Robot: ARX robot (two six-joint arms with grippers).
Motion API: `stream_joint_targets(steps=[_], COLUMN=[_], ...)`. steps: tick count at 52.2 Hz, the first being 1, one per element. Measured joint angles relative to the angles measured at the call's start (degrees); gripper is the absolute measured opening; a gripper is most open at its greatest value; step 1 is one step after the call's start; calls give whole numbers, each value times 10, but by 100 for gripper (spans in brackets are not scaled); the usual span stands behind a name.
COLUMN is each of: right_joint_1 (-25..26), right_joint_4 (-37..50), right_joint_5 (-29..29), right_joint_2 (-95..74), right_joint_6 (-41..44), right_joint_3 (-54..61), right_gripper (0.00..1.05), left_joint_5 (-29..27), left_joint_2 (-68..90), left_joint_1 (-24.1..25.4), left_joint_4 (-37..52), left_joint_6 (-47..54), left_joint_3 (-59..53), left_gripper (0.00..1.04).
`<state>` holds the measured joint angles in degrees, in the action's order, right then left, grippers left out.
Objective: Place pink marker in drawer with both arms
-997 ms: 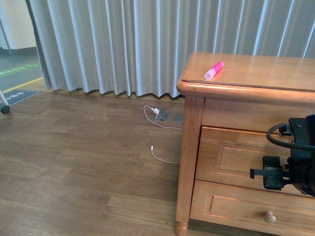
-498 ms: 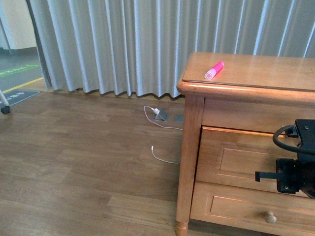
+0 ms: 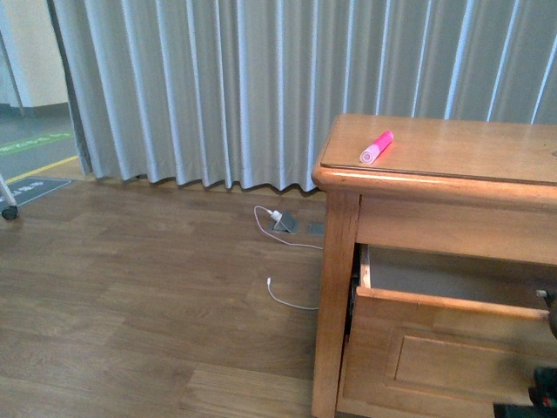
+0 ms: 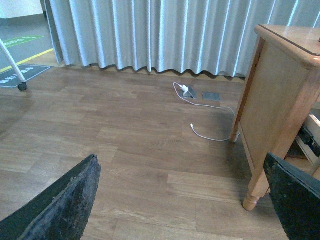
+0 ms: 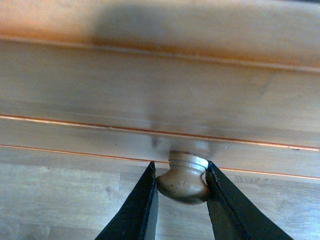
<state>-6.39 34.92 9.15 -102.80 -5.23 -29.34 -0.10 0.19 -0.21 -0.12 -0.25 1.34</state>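
Note:
The pink marker (image 3: 377, 146) lies on top of the wooden dresser (image 3: 452, 148), near its left front corner. Below it the drawer (image 3: 435, 348) stands pulled out, its front panel forward of the frame and a shadowed gap behind it. In the right wrist view my right gripper (image 5: 182, 186) is shut on the drawer's round pale knob (image 5: 184, 176), one black finger on each side. Only a dark sliver of that arm (image 3: 544, 396) shows in the front view. My left gripper (image 4: 182, 200) hangs open over the floor beside the dresser, holding nothing.
A white charging cable (image 3: 283, 296) lies on the wood floor (image 3: 130, 305) left of the dresser, by a floor socket (image 3: 283, 222). Grey curtains (image 3: 218, 87) hang behind. The dresser's leg (image 4: 252, 192) stands close to my left gripper's right-hand finger (image 4: 295, 200).
The drawer has slid out towards the camera, opening a gap under the dresser top. My right arm has drawn back with the knob, almost out of the front view.

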Motion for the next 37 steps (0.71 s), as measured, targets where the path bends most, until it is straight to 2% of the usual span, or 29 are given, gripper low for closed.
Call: stream_joint_targets(steps=[13, 20, 26, 37], right_joint_1=[7, 7, -1, -19], right_joint_4=[28, 27, -9, -181], right_joint_5=[-33, -18, -5, -20], right_joint_2=[85, 119, 171, 376], right_joint_6=[2, -4, -13, -39], right_joint_3=[118, 144, 158, 171], right_gripper=[23, 45, 63, 96], left_joint_5=[0, 0, 0, 0], left_joint_2=[0, 0, 0, 0], left_joint_1=[0, 0, 0, 0], left_joint_4=[0, 0, 0, 0], left_joint_6=[0, 0, 0, 0], left_joint_3=[0, 0, 0, 0], left_gripper=[99, 99, 99, 99])
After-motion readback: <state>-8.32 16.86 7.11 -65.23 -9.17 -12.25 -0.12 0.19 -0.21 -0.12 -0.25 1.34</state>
